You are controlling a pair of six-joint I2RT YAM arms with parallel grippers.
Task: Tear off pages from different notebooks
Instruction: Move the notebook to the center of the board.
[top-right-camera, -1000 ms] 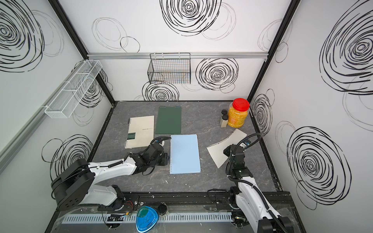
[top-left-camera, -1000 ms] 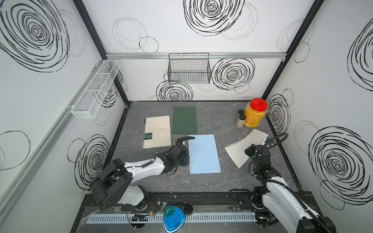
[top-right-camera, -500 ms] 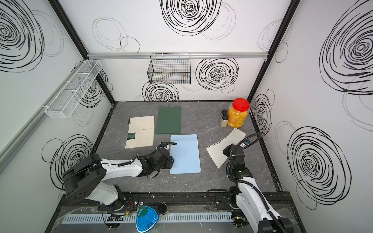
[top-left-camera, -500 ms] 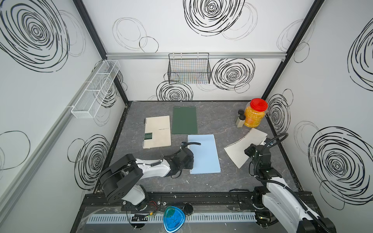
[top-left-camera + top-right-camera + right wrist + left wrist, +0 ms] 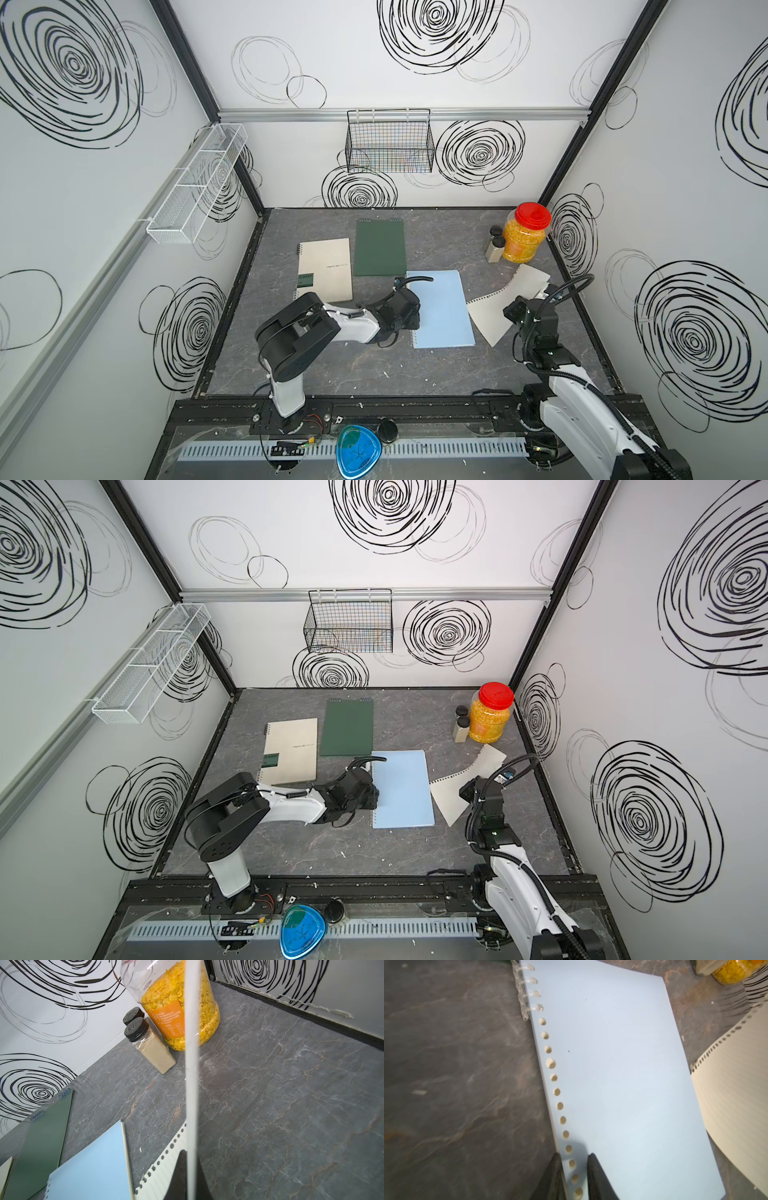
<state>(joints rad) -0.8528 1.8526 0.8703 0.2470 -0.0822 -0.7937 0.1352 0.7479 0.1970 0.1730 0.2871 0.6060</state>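
left end effector (image 5: 573,1164) straddles punched edge of blue notebook (image 5: 623,1084)

R gripper (image 5: 190,1160) pinching page (image 5: 192,1064) edge-on, cereal jar (image 5: 166,1001) behind, blue ntbk (image 5: 89,1167)
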